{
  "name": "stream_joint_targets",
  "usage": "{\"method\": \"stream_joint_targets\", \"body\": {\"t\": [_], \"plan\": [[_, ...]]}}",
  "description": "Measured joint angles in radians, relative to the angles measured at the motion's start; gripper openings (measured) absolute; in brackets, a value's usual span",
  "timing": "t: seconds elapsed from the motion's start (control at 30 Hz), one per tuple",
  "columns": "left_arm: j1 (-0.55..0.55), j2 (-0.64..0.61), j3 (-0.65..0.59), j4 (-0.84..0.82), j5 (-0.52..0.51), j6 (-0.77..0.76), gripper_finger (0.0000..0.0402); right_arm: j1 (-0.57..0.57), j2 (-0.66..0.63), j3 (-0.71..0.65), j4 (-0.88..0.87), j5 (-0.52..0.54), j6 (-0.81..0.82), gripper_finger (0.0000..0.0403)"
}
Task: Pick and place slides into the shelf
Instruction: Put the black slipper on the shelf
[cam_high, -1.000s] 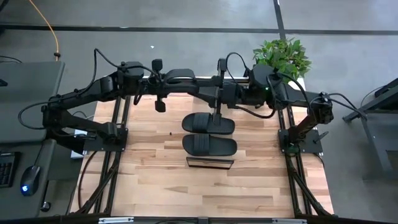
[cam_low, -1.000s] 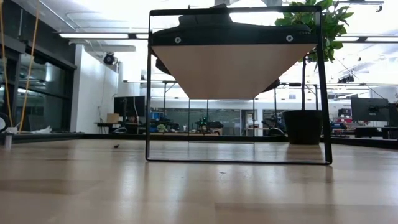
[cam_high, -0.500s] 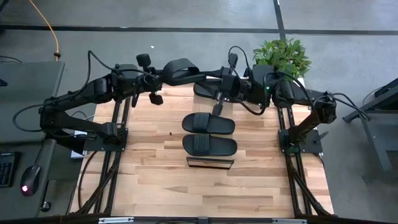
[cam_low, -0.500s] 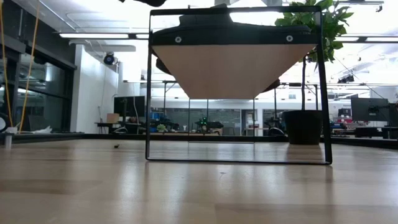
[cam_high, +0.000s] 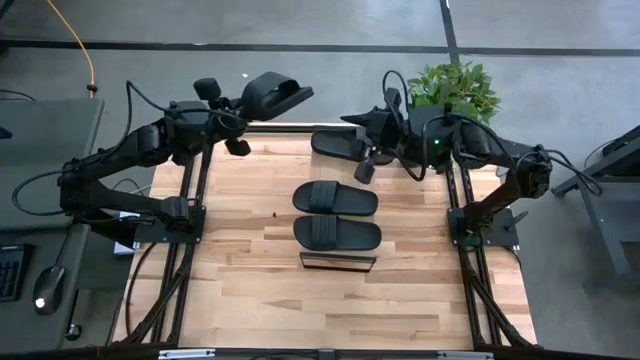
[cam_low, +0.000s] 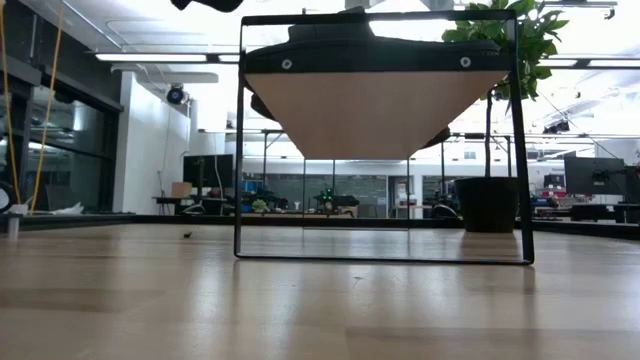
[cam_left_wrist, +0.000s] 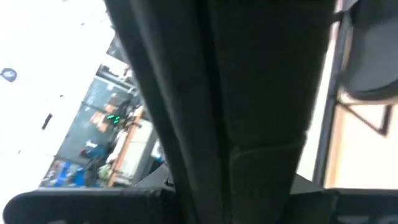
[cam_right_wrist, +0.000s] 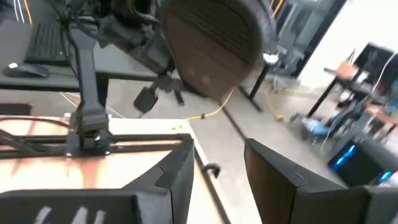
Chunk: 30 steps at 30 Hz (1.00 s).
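Black slides lie in four spots from above: two side by side on the shelf (cam_high: 337, 261) at the table's (cam_high: 250, 290) middle, one slide (cam_high: 335, 198) behind the other slide (cam_high: 337, 233); a third slide (cam_high: 338, 145) lies flat at the table's far edge; the fourth slide (cam_high: 272, 95) is off the table, clamped in the left gripper (cam_high: 240, 103) beyond the far left corner. The right gripper (cam_high: 368, 160) hovers high over the third one's right end, fingers parted and holding nothing. A potted plant (cam_high: 455, 90) stands at the far right corner.

From table height, the shelf's dark frame (cam_low: 240, 140) rises ahead with its wooden board seen from beneath, a slide's edge (cam_low: 350, 30) showing on top. The plant stands behind on the right.

Through the left wrist camera, the held slide (cam_left_wrist: 249, 93) fills the middle, dark and close.

Through the right wrist camera, the two fingers (cam_right_wrist: 180, 171) stand apart with bare floor between them, and farther off the left arm holds up its slide (cam_right_wrist: 214, 43), sole facing this way.
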Motion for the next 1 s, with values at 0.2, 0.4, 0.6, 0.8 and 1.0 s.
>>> {"method": "stream_joint_targets", "body": {"t": [0.2, 0.4, 0.6, 0.8, 1.0], "plan": [[0.000, -0.009, 0.001, -0.040, -0.093, 0.045, 0.0078, -0.048, -0.006, 0.000, -0.054, -0.126, 0.170, 0.0134], [0.000, -0.001, 0.000, -0.082, -0.156, 0.110, 0.0078, -0.120, -0.007, 0.000, -0.058, -0.337, 0.296, 0.0134], [-0.001, 0.005, 0.000, -0.041, -0.283, 0.236, 0.0078, -0.211, -0.007, 0.000, -0.031, -0.475, 0.406, 0.0135], [0.000, 0.018, 0.000, 0.129, -0.312, 0.414, 0.0078, -0.318, 0.002, 0.000, 0.035, -0.602, 0.515, 0.0135], [0.000, 0.062, 0.001, 0.316, -0.275, 0.607, 0.0078, -0.428, 0.017, 0.000, 0.060, -0.766, 0.601, 0.0136]]}}
